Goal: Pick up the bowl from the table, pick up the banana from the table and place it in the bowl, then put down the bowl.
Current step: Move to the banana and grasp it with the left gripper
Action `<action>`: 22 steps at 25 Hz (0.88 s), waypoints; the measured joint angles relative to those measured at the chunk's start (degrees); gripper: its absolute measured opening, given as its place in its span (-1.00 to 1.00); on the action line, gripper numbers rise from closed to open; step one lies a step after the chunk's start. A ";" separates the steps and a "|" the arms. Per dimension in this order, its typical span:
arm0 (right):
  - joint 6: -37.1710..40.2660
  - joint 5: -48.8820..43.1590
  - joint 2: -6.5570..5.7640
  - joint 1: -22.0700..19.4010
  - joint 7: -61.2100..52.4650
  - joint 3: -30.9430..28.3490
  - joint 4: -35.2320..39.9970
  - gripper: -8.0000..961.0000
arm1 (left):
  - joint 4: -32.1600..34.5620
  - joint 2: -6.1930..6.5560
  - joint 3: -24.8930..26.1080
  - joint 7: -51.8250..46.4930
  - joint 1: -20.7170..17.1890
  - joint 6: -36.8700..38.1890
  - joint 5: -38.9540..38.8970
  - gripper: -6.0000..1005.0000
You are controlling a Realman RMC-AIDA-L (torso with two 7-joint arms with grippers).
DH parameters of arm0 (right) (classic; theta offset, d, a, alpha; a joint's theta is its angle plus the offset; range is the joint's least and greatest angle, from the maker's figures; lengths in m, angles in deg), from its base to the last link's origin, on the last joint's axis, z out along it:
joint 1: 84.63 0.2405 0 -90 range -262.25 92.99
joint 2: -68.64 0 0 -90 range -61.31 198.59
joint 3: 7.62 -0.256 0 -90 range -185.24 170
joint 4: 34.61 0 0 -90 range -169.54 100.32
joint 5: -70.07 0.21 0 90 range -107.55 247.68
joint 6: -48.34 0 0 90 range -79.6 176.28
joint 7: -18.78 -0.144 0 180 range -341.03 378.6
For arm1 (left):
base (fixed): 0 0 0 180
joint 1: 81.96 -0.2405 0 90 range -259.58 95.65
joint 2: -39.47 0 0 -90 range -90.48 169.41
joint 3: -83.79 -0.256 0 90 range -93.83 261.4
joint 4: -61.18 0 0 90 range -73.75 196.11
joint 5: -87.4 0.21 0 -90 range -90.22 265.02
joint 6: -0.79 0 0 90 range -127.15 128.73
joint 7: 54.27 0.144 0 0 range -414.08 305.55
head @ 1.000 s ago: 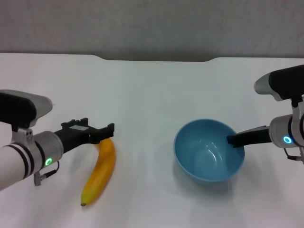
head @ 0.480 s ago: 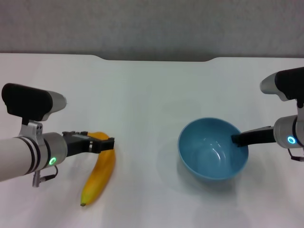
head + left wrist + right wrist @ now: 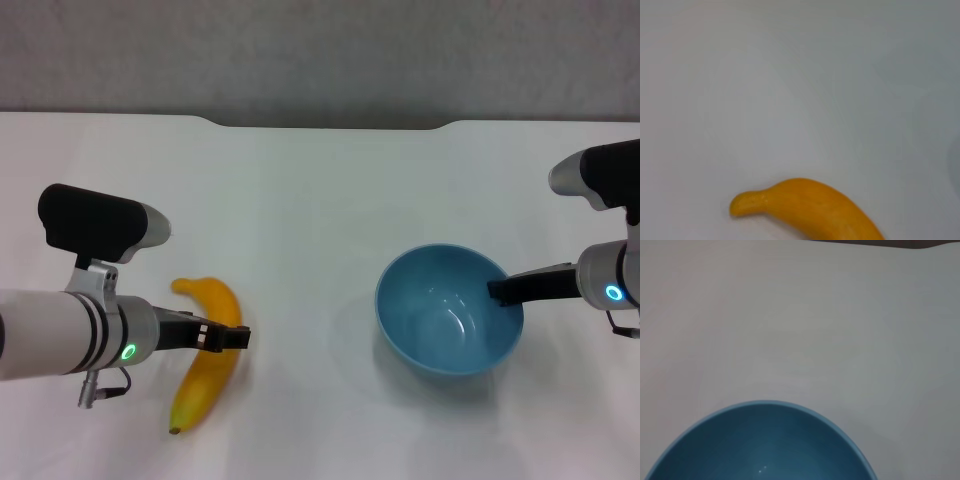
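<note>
The yellow-orange banana (image 3: 205,385) lies on the white table (image 3: 320,200) at the left; its stem end also shows in the left wrist view (image 3: 810,205). My left gripper (image 3: 222,337) is open and sits low over the banana's middle, its dark fingers crossing it. The light-blue bowl (image 3: 440,325) is at the right, resting on the table with a faint shadow beneath it. My right gripper (image 3: 497,290) is shut on the bowl's right rim. The bowl's inside fills the lower part of the right wrist view (image 3: 760,445).
The table's far edge has a shallow notch (image 3: 330,125) against a grey wall. Bare white tabletop lies between the banana and the bowl.
My left gripper has moved nearer and lower, from the banana's stem end to its middle. The bowl has shifted slightly to the right in my right gripper.
</note>
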 joint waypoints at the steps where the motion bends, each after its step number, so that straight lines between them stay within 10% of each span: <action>1: 0.03 0.00 0.00 -0.01 0.00 0.00 0.00 -0.91 | -0.19 0.00 -0.17 -0.41 0.02 -0.18 0.33 0.76; 22: -0.38 0.08 0.10 0.31 -0.61 0.62 2.37 -0.91 | 5.73 -0.08 -1.66 -6.76 4.42 -1.68 5.31 0.72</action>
